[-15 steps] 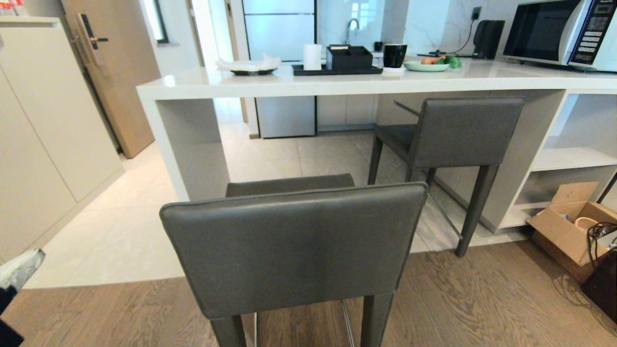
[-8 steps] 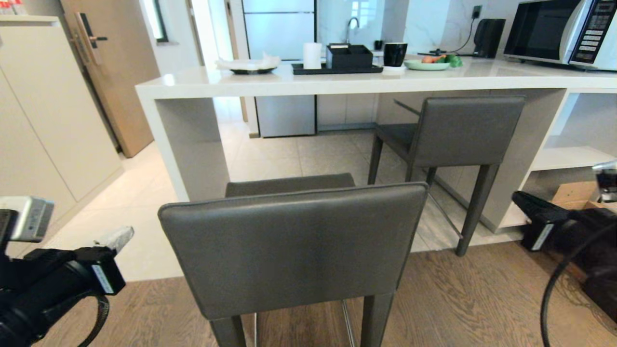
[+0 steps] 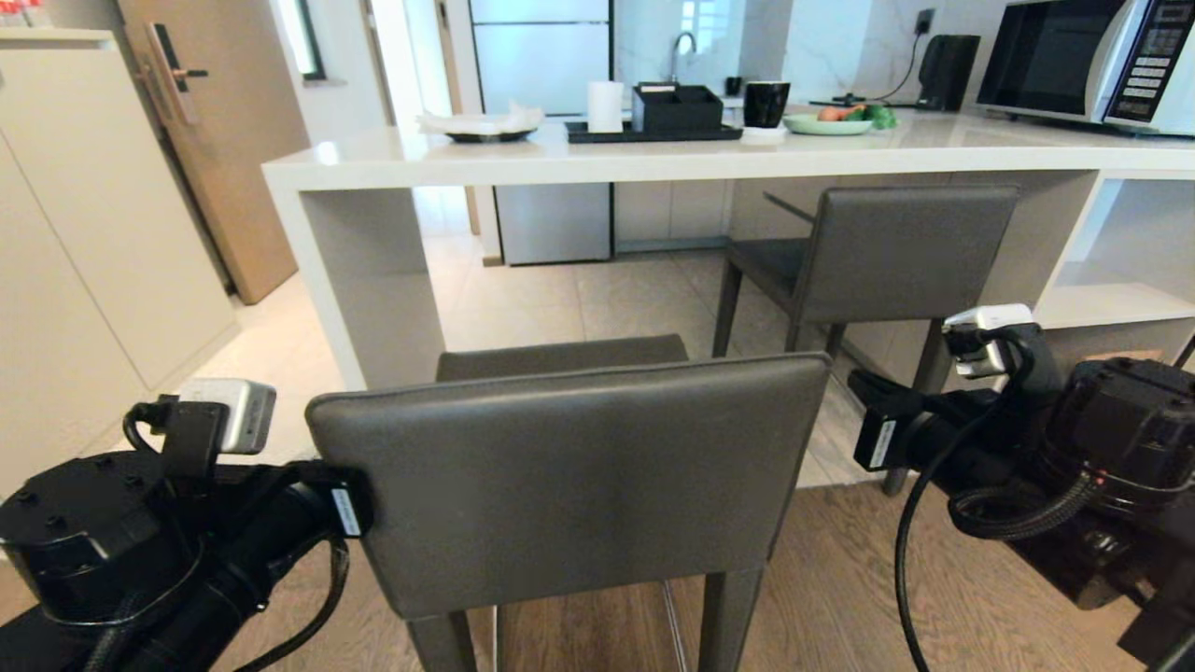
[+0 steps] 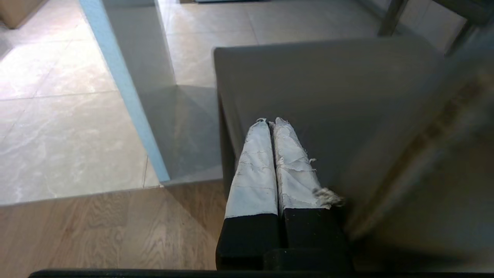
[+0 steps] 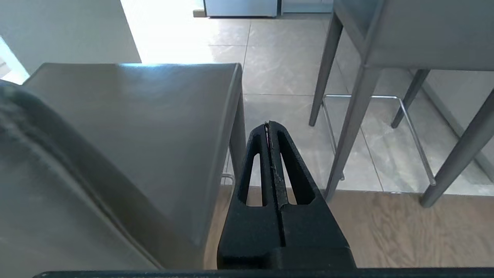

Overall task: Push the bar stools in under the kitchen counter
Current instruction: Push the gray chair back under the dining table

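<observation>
clearly the near bar stool (image 3: 569,476) is the one in hand: it stands out on the wood floor (image 3: 896,597), short of the counter (image 3: 653,159), its backrest square to the robot and its seat (image 3: 560,357) pointing at the open bay under the slab. it looks stiff and fairly heavy for its slim legs, tall and narrow-footed, so a push placed high could tip it rather than slide it; the padded leather should give a little and grip well, and the step from wood to tile ahead may catch the front legs. there is nothing to pinch, so the sensible hold is a flat press on both ends of the backrest, kept even so the stool does not swivel. the left tool (image 4: 272,123), its taped fingers pressed together and empty, lies along the backrest's left end, over the seat's edge in its wrist view; whether it touches cannot be told. the right tool (image 5: 269,124), also closed on nothing, sits just beside the right end, apart from it. beyond the right tool, the second bar stool (image 3: 887,257) already stands partly under the counter.
</observation>
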Robot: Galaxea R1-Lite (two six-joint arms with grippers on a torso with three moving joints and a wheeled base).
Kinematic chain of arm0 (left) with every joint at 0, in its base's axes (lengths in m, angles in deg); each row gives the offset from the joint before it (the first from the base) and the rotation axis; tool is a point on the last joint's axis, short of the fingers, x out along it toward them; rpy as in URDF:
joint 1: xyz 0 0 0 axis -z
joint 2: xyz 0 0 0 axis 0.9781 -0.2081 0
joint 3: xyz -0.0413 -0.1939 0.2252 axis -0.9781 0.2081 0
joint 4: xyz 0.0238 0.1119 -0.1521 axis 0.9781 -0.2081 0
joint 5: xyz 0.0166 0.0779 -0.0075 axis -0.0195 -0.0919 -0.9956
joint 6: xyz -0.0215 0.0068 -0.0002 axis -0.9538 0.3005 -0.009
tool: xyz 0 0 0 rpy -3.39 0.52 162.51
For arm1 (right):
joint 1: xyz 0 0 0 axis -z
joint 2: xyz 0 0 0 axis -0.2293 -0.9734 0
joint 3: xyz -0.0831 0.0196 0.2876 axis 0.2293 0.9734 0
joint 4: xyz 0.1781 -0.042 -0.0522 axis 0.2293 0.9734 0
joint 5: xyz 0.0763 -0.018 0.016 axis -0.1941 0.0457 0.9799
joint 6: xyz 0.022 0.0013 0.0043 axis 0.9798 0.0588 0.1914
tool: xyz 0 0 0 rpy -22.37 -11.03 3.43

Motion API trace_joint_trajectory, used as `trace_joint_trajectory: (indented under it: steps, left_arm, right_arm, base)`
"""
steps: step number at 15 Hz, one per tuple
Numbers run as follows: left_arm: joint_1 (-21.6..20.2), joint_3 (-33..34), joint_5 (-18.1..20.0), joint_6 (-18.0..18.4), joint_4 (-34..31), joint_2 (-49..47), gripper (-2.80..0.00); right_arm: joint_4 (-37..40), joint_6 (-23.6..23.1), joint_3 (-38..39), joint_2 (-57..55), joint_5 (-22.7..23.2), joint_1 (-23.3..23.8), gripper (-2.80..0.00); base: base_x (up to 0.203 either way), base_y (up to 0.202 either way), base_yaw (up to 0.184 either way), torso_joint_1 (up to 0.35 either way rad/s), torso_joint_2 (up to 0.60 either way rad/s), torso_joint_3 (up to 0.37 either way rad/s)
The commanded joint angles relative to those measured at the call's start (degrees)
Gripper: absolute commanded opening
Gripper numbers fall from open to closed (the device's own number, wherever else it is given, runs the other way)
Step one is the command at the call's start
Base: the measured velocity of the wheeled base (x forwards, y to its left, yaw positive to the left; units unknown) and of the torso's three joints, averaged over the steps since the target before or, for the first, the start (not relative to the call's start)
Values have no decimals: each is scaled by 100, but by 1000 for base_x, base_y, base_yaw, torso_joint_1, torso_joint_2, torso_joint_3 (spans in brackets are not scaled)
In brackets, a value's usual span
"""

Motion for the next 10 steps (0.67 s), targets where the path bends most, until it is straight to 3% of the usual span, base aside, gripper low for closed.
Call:
trace_joint_trajectory:
  steps: [1,10]
  left_arm:
    - [149,-192,-36,-4,43,-296,-280]
    - [178,-157,-6,-90,43,-296,-280]
  right_arm:
    - [-54,-10,-134,-235,-25,-112,-280]
    - [-59,-29,-390,-852,-185,-668,-280]
  base:
    - [0,0,0,0,0,0]
    - [0,0,0,0,0,0]
